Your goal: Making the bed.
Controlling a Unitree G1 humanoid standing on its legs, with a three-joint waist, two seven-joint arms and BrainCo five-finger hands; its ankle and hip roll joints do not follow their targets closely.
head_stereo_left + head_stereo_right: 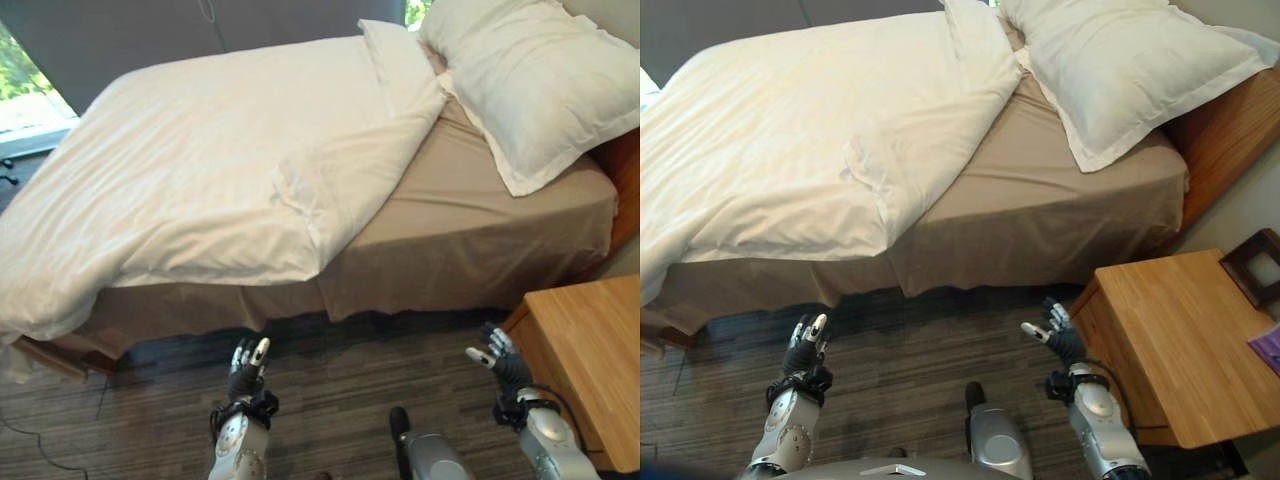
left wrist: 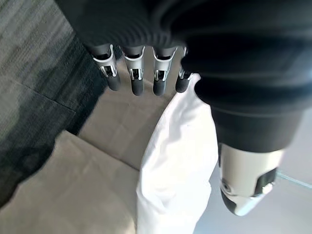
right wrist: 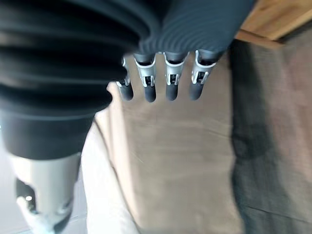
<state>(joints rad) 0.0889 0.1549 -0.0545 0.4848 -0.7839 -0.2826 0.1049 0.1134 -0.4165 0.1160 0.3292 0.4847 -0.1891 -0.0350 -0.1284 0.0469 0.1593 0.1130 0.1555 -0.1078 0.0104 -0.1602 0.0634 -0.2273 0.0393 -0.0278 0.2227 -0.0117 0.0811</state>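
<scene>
Our left hand (image 1: 248, 368) and right hand (image 1: 497, 355) hang spread, empty; rumpled white duvet (image 1: 230, 160) toward ten o'clock leaves the taupe sheet (image 1: 470, 225) bare; straightening remains

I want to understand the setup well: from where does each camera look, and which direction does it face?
Left eye view: on the head, looking down at the bed with its white duvet, pillow and wooden nightstand; both arms reach in, left robot hand and right robot hand open above the floor.
Right eye view: the same scene from slightly to the side.
Left wrist view: along the left robot hand's straight fingers towards the duvet's hanging edge.
Right wrist view: along the right robot hand's fingers towards the beige sheet.
Both wrist views share the bed's side.
</scene>
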